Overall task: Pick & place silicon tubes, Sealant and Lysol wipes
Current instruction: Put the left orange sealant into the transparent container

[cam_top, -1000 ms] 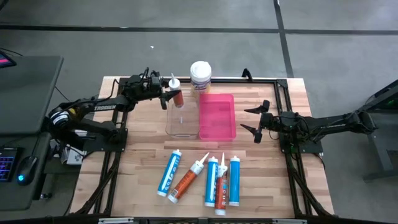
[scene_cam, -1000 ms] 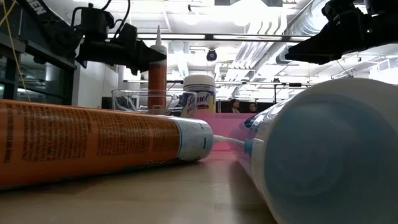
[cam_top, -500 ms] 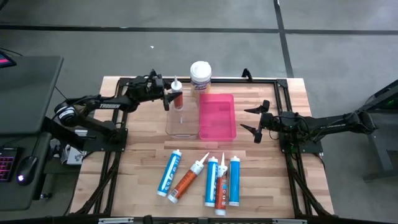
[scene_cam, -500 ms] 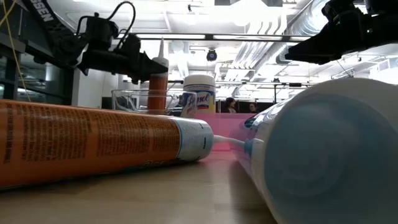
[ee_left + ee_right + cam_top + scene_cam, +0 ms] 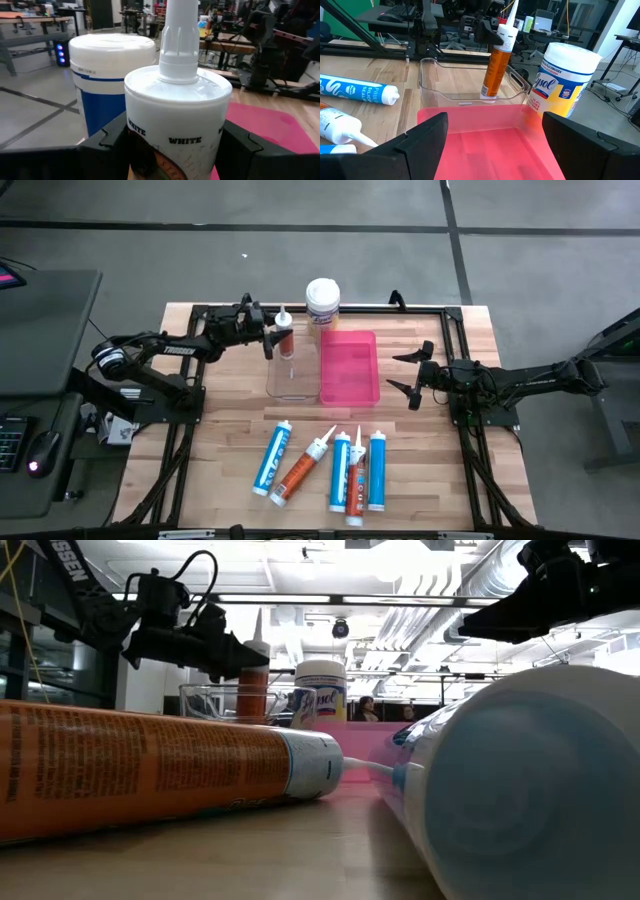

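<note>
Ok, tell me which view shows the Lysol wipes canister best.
Right wrist view: the Lysol wipes canister stands whole, label readable. The high view shows mainly its lid, the low view its front, the left wrist view only part.

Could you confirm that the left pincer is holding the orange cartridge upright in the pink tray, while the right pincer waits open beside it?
Not quite: the left pincer holds the orange cartridge upright in the clear tray, not the pink tray, as the right wrist view shows. The right pincer does wait open beside the pink tray.

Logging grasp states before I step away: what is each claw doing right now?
Left claw: closed on the upright orange sealant cartridge over the clear bin.
Right claw: open, holding nothing, beside the pink tray.
</note>
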